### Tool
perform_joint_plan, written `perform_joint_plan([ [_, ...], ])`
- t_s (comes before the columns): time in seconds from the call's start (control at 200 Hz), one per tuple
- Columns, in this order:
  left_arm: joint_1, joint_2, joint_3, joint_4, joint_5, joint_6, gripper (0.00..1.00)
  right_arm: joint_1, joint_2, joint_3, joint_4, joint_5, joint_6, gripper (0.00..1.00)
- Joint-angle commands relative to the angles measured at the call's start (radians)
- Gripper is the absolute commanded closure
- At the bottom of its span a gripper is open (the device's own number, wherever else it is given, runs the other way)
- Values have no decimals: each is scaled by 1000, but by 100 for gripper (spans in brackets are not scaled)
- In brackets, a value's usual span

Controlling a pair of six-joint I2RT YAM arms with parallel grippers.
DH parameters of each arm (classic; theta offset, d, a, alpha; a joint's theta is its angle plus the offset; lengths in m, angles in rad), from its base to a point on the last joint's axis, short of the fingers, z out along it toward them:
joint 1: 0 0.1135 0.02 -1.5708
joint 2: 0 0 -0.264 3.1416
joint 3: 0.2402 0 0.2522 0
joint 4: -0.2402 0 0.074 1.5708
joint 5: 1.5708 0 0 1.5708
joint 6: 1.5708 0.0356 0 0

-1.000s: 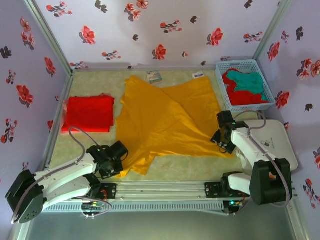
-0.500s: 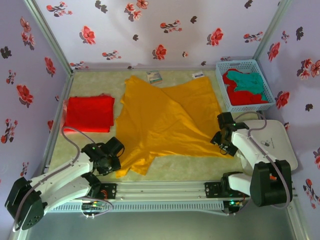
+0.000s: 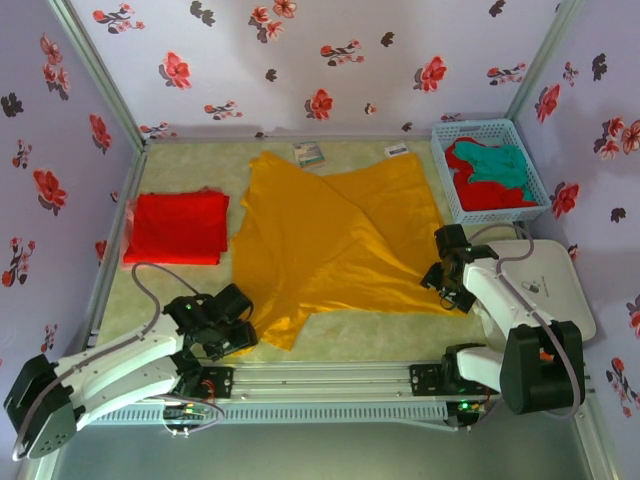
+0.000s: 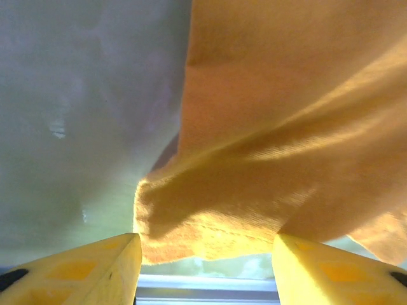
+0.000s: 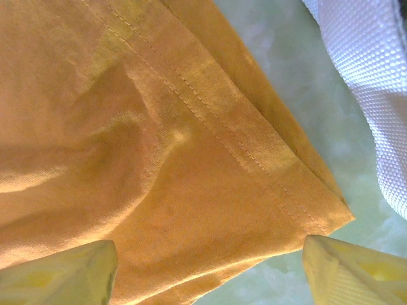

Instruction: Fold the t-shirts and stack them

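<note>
The top camera looks down from behind, at six o'clock. The wrist cameras sit close over the mustard-yellow t-shirt [image 3: 330,245], sharing its seven- and four-o'clock corners.

left arm [image 3: 120,357]: white shells, black joints | right arm [image 3: 497,290]: same, orange mark by its black shoulder | cables [image 3: 139,283]: grey, looped | fingers [image 4: 82,270]: yellow, wedge-shaped

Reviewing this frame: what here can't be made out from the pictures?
- Red stack, top view: layers too small to count.
- Paper cards, top view: print too small to read.
- Red cloth in the basket, top view: partly under the teal t-shirt; piece count unclear.
- Left gripper, left wrist view: fingers cut by the bottom edge, blurred; contact with the yellow t-shirt unclear.
</note>
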Motion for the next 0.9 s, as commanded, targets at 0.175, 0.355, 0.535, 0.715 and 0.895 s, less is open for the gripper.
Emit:
perform_joint_plan([
  [0.175,-10,95,-57,112,-30,-38,51,-3,-5,-12,-43,7,18,22],
  [0.355,-2,90,-39,103,-89,-41,65,-3,21,6,-67,-10,21,24],
  [0.535,6,75,-33,99,-102,-32,79,0,25,-56,-9,-53,55,25],
  [0.715,13,68,-20,82,-106,-17,84,15,81,-91,57,-86,84,28],
  [0.895,26,69,-13,82,-110,-5,87,42,123,-106,98,-82,116,34],
])
